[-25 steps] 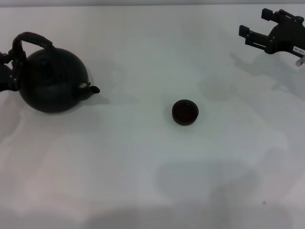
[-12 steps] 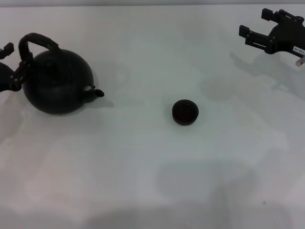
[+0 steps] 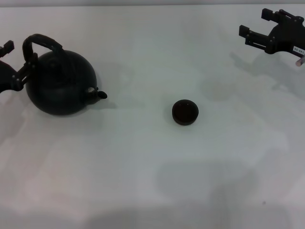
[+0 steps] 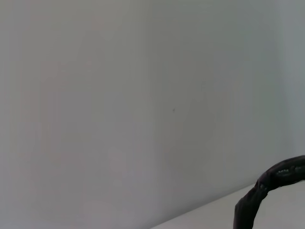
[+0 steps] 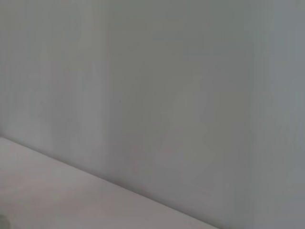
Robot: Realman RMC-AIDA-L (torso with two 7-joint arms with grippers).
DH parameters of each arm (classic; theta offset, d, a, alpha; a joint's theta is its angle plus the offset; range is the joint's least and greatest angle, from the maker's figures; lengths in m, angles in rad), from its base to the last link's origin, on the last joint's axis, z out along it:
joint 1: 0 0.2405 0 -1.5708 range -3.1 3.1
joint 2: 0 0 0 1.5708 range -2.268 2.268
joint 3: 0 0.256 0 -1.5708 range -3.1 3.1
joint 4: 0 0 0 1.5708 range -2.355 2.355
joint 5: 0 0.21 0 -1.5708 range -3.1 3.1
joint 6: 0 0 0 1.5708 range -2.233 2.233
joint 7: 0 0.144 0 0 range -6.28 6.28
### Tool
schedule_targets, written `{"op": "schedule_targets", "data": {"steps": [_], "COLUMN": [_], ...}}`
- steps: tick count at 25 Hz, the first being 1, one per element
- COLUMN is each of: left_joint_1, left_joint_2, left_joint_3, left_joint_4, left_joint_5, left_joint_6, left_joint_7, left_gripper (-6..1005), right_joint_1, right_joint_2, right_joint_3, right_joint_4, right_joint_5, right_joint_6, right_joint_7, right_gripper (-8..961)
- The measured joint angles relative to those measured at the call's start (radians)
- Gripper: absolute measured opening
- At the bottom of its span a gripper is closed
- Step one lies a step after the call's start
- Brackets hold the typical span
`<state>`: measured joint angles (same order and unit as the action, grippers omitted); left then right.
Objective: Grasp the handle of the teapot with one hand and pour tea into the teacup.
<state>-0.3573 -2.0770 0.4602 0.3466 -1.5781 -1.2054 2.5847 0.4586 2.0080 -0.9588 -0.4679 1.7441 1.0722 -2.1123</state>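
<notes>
Most of the task looks done: the left tool [image 3: 19, 71] sits at the far left of the head view with its dark fingers opening at the lower left end of the thick black arched handle [image 3: 40, 42], letting go of the large round matte-black teapot [image 3: 61, 83]. That grasp is partly cut off at the edge of the view, and is being released. In the left wrist view only a rough, wrapped-looking stretch of the handle [image 4: 271, 183] shows, against a pale wall.

The teapot sits upright, or nearly so, on the white counter [image 3: 143, 181] at its left side, its short stubby spout [image 3: 97, 94] pointing toward the middle. Its base rests on the counter.

The small round dark handleless teacup [image 3: 185, 112] stands upright near the centre of the counter, well apart from the teapot and to the right of the spout. Nothing shows inside it that can be read as tea.

The right tool [image 3: 267, 29] hangs idle at the far right corner, fingers spread and holding nothing.

Little of the work appears to be left: drawing the left tool back from the teapot.
</notes>
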Motion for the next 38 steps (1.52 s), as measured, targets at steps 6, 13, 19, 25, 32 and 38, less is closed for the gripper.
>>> {"op": "schedule_targets", "data": {"steps": [6, 13, 19, 25, 32, 38], "left_joint_1": [0.002, 0.005, 0.022, 0.067, 0.133, 0.155], "left_joint_2": [0.000, 0.000, 0.002, 0.001, 0.003, 0.024], "left_joint_3": [0.000, -0.001, -0.005, -0.007, -0.008, -0.011], "left_joint_4": [0.000, 0.001, 0.008, 0.006, -0.021, 0.038], "left_joint_5": [0.000, 0.000, 0.000, -0.014, -0.088, -0.103], "left_joint_6": [-0.006, -0.056, -0.144, -0.230, -0.277, -0.280], "left_joint_7": [0.007, 0.014, 0.013, 0.007, -0.029, -0.346], "left_gripper": [644, 649, 648, 647, 647, 649], "right_joint_1": [-0.002, -0.003, -0.003, -0.003, -0.003, 0.001], "right_joint_2": [0.000, -0.002, -0.002, -0.002, -0.001, 0.000], "right_joint_3": [0.000, 0.000, 0.000, 0.000, 0.000, 0.000], "right_joint_4": [0.001, 0.002, 0.002, 0.002, 0.002, 0.002], "right_joint_5": [-0.001, -0.002, -0.002, -0.002, -0.002, -0.001], "right_joint_6": [-0.001, -0.001, -0.002, -0.006, -0.012, -0.017], "right_joint_7": [0.000, 0.000, 0.000, 0.000, -0.014, -0.016], "right_gripper": [856, 856, 856, 856, 856, 856]}}
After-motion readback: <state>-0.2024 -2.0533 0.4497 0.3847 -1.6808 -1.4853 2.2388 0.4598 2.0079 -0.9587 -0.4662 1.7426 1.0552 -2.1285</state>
